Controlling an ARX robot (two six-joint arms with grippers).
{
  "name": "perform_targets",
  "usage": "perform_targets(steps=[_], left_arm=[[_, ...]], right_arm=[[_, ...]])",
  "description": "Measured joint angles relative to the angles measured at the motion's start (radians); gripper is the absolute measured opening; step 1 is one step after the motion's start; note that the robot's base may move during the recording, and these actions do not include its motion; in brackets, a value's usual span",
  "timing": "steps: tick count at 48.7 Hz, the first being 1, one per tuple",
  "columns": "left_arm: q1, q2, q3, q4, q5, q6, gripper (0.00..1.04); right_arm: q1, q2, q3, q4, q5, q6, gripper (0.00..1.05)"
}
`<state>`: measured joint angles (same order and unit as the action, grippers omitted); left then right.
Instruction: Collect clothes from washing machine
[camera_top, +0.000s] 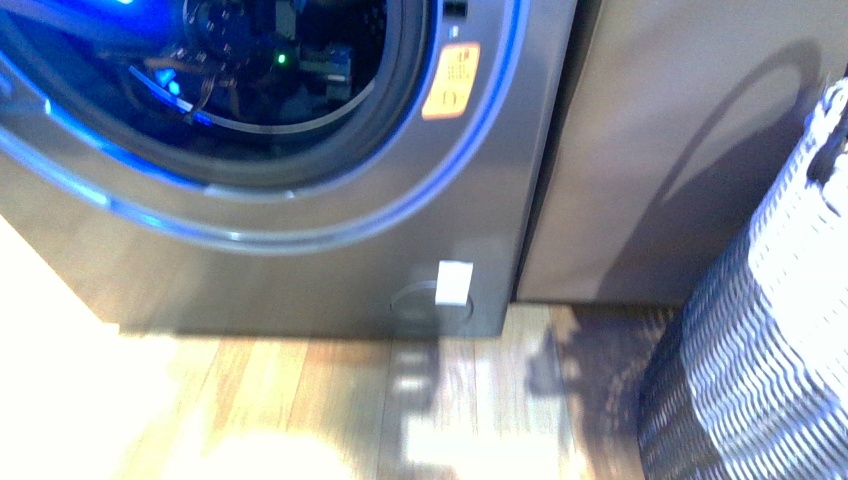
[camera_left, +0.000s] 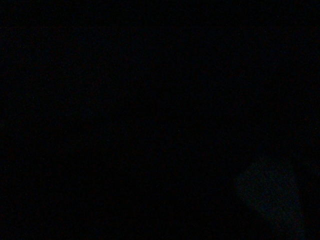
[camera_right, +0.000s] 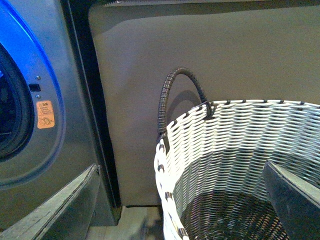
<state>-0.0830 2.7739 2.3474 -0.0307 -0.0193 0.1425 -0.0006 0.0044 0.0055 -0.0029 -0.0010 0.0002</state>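
Washing machine (camera_top: 300, 290) shows grey, brushed-metal, with a bright blue glow ringing the dark porthole (camera_top: 260, 90). Orange sticker (camera_top: 451, 82) beside it, a small white label (camera_top: 454, 283) lower down. The basket (camera_top: 760, 340) is a grey-and-white weave in fine horizontal bands, its handle (camera_right: 165, 97) dark grey and ribbed. Floor (camera_top: 300, 400) is pale wood planks. Panel beside the washing machine is plain grey-brown. Left wrist view is dark.

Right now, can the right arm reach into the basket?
Probably yes: the right gripper hangs open at the basket, one finger over its uncovered mouth, with nothing seen in the way.
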Motion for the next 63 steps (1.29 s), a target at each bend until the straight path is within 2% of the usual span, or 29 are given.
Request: perform_targets(steps=[14,19,28,36,41,46,63], left_arm=[[0.016,0.027,0.054,-0.089,-0.015,-0.037,0.97],[0.021,0.031,0.048,-0.065,-0.013,-0.053,0.78],[0.022,0.032,0.045,0.007,-0.003,-0.100,0.38],[0.019,-0.005,-0.028,0.058,-0.002,-0.122,0.15],[0.018,-0.050,-0.100,0.100,-0.007,-0.128,0.13],[0.016,-0.152,-0.264,0.210,-0.007,-0.127,0.13],[0.017,-0.414,-0.660,0.436,0.024,-0.137,0.13]], right_arm=[[0.000,0.000,0.000,0.000,0.000,0.000,0.97],[0.000,0.000,0.000,0.000,0.000,0.000,0.97],[0.000,0.000,0.000,0.000,0.000,0.000,0.97],[0.000,0.000,0.000,0.000,0.000,0.000,0.97],[0.000,0.000,0.000,0.000,0.000,0.000,0.97],[0.000,0.000,0.000,0.000,0.000,0.000,0.97],[0.000,0.000,0.000,0.000,0.000,0.000,0.97]])
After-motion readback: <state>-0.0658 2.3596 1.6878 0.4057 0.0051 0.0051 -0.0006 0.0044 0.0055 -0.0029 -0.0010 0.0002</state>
